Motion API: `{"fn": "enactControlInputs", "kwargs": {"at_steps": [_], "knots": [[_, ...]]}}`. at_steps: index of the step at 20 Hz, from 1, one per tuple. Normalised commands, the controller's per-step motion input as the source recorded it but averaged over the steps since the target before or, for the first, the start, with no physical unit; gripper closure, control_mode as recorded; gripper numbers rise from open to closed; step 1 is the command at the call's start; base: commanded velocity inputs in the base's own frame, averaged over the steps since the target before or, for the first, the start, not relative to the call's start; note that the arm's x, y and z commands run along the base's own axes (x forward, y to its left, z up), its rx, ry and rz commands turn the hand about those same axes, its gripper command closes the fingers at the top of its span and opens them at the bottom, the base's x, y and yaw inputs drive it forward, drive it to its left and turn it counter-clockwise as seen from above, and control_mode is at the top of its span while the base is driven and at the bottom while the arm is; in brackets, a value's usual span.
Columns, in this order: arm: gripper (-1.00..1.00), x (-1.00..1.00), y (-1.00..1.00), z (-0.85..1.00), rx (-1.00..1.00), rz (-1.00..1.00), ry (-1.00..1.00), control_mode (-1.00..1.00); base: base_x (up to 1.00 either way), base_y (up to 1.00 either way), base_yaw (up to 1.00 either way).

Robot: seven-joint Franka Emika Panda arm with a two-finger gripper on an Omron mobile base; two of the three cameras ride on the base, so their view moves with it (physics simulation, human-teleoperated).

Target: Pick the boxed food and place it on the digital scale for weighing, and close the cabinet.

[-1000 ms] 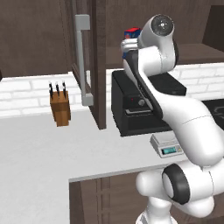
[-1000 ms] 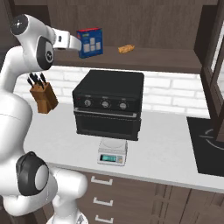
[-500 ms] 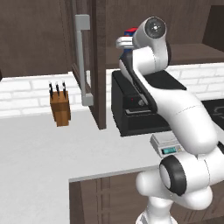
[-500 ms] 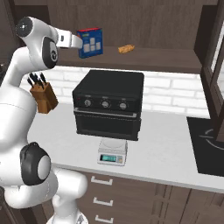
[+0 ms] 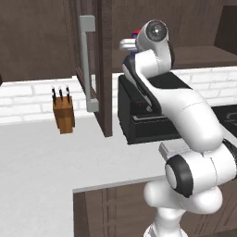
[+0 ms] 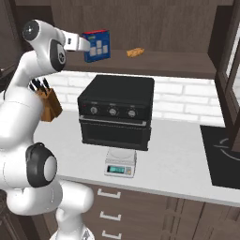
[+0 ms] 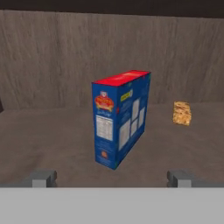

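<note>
- The gripper (image 7: 111, 177) stands spread wide and holds nothing; in the hand view its two grey tips rise at 7 and 5 o'clock, with the boxed food (image 7: 121, 118) just beyond the gap between them.
- The step in hand looks like the reach for the box. To do it well, the robot should ease straight forward until the tips flank the box's two broad faces, keeping the box centred before pinching.
- The box is turned corner-on to the hand, so a slight roll of the wrist to square the tips with its faces would likely guard against a skewed grip or a topple.
- The boxed food stands upright on the cabinet shelf (image 7: 52, 135): blue narrow face with a red-and-yellow badge and white panels, red top.
- A small orange-tan lump (image 7: 182, 113) lies at 3 o'clock from the box, well apart, and should be left alone.
- In the right base view the box (image 6: 97, 46) sits above the black oven (image 6: 116, 110); the digital scale (image 6: 121, 163) rests on the worktop (image 6: 178, 164) just in front of the oven.
- The cabinet (image 5: 95, 69) door stands open, its grey handle showing; closing it is not yet done.
</note>
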Motion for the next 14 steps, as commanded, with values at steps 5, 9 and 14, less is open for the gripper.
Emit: {"fn": "enactControlInputs", "kwargs": {"at_steps": [5,9,14], "knots": [[-1.0,0.22,0.0,0.01,0.0,-0.05,0.03,-1.0,0.0,0.0,0.0],[-1.0,0.12,0.0,0.0,0.0,-0.09,0.04,-1.0,0.0,0.0,0.0],[-1.0,0.16,0.0,0.0,0.0,-0.07,0.0,-1.0,0.0,0.0,0.0]]}}
